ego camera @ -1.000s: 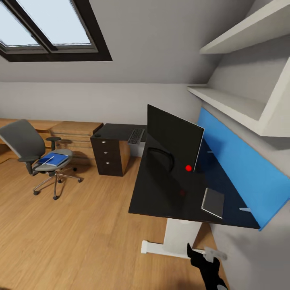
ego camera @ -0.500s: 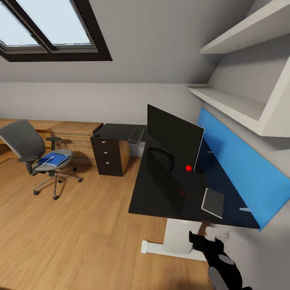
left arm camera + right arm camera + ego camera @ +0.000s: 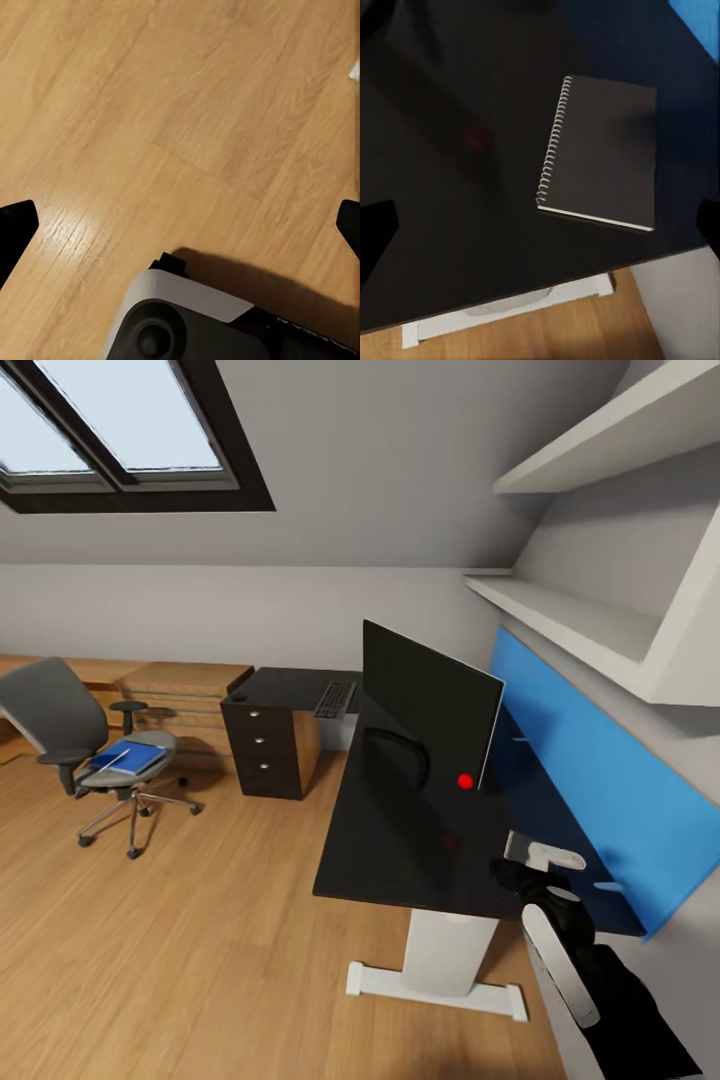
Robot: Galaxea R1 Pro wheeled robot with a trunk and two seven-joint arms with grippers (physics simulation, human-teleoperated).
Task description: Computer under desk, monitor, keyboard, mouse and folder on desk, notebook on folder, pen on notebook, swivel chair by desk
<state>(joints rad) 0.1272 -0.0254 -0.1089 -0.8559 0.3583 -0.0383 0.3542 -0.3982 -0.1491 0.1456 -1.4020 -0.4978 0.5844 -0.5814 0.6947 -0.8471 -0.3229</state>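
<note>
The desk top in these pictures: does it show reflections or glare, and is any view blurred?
Head view: the glossy desk mirrors the monitor, its red dot repeated faintly below. Right wrist view: the dark top around the notebook shows a dim red smear and soft blur. Left wrist view: a pale sheen lies on the wooden floor, with a dark shadow beside the robot's body.

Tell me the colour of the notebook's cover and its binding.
The notebook has a dark grey cover with a silvery spiral binding, clearest in the right wrist view.
</note>
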